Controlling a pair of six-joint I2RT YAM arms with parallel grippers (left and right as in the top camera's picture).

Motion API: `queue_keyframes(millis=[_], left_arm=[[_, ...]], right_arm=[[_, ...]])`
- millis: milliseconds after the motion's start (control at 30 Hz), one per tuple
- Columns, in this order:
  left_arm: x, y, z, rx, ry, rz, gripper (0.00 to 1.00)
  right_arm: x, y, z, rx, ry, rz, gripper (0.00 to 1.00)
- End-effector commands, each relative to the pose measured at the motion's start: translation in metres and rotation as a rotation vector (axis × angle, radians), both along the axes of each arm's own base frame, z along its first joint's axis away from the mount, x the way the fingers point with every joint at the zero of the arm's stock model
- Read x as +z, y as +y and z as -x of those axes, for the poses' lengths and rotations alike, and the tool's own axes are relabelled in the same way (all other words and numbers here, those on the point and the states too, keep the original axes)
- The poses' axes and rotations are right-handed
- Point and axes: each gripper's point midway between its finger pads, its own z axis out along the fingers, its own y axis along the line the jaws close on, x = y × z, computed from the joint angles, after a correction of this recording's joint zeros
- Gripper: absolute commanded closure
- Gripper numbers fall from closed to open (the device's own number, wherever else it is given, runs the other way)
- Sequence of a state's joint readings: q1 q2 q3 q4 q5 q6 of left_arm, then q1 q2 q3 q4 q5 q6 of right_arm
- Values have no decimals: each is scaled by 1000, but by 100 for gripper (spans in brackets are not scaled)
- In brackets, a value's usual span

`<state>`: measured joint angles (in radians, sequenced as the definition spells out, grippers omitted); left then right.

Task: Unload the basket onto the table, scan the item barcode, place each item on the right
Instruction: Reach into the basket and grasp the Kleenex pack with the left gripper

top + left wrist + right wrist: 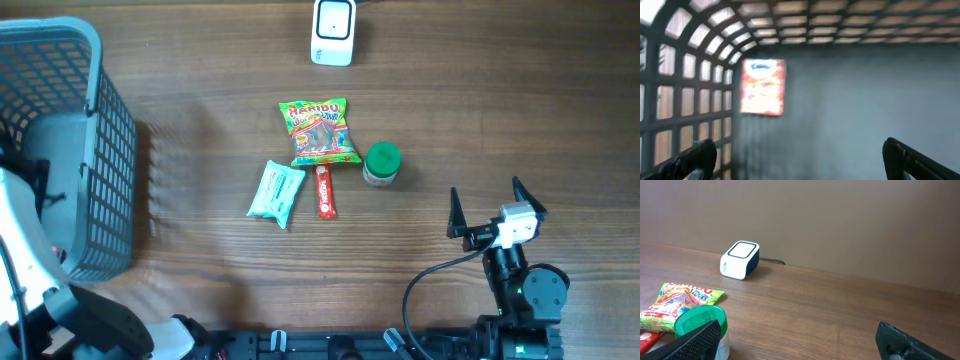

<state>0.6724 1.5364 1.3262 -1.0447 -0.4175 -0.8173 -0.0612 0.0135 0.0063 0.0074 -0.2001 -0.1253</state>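
My left arm (28, 262) comes up from the near-left corner and leans over into the grey basket (110, 150), with its wrist down inside the lattice walls. My left claw (800, 152) hangs there with its fingers spread as wide as they go, one tip in each lower corner of the wrist view. It holds and touches nothing. Ahead of it, on the basket floor close to the wall, lies an orange-red packet (763, 87) with blue lettering; the view is too blurred for me to read it.

To the right of the basket and well apart from it, four items lie clustered on the wooden table (200, 290). A pale green tissue pack (276, 193) lies tilted, with a red bar (325, 191) just beside it. A bright sweet bag (320, 131) lies beyond them, its lower edge meeting the bar's far end. A green-lidded jar (381, 163) stands upright by the bag's lower right corner. The white scanner (333, 31) stands at the far edge beyond the bag, apart from everything.

My right arm (525, 295) sits folded at the near-right, its wrist pointing toward the far edge. My right claw (487, 190) is also spread fully apart and empty. It is held well above the table, right of the jar, near it but not touching.
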Motion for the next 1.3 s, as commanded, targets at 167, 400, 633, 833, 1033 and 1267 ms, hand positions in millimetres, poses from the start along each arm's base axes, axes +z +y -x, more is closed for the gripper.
queue_keyframes(millis=[167, 400, 633, 833, 1033, 1267], left_arm=[[-74, 21, 57, 122, 31, 64, 0], [-87, 31, 49, 82, 35, 49, 0], [-135, 30, 50, 82, 124, 143, 0], [-148, 24, 55, 83, 163, 181, 27], [-148, 19, 60, 83, 183, 203, 60], [-120, 24, 48, 74, 135, 202, 68]], right_arm=[[2, -1, 0, -9, -11, 6, 0], [2, -1, 0, -9, -11, 6, 0], [2, -1, 0, -8, -11, 5, 1], [2, -1, 0, -8, -11, 6, 0], [2, -1, 0, -8, -11, 6, 0], [2, -1, 0, -9, -11, 6, 0]])
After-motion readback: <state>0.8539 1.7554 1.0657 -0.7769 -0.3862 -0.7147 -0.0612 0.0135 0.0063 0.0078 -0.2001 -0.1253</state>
